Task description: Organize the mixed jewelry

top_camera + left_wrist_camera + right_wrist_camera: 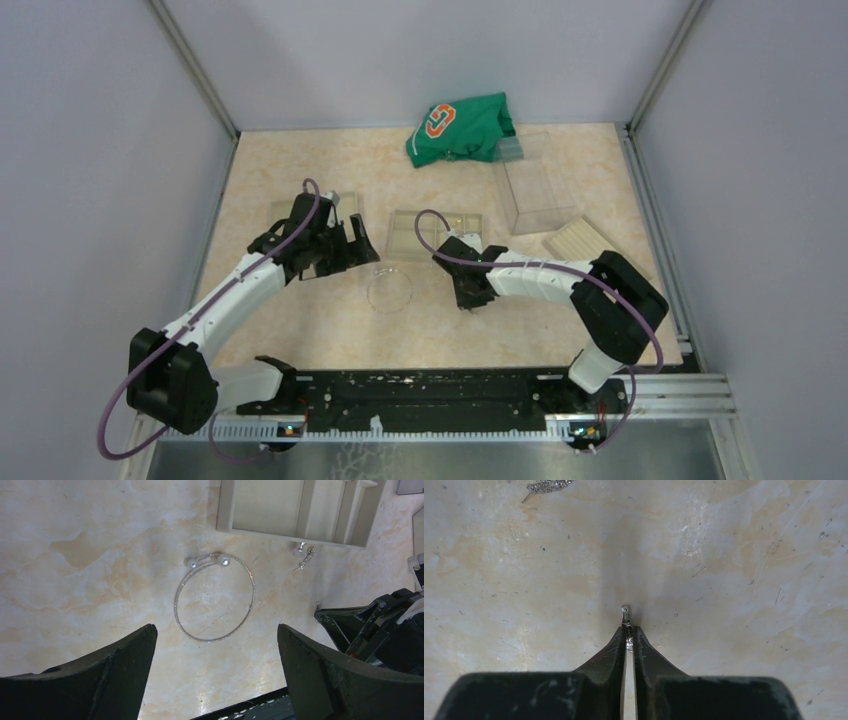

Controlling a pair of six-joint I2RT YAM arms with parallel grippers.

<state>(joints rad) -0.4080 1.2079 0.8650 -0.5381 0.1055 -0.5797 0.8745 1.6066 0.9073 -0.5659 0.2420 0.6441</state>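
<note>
Pick-up in hand — the right end effector (629,636) pinches a small earring (625,613) toward the near edge; the left end effector (216,632) gapes empty above the hoop (252,587); next likely needs a steady lift to the tray (403,240).

Silvery hoop (223,560), white pearl ends (192,563); silvery earring (626,614); cream-tan marbled table (300,330); green cloth (475,130), orange logo (439,120)

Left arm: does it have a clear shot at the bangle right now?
Probably yes. The left gripper is open, the bangle lies flat on bare table ahead of it, and the right gripper, shut on an earring, sits off to the side.
</note>
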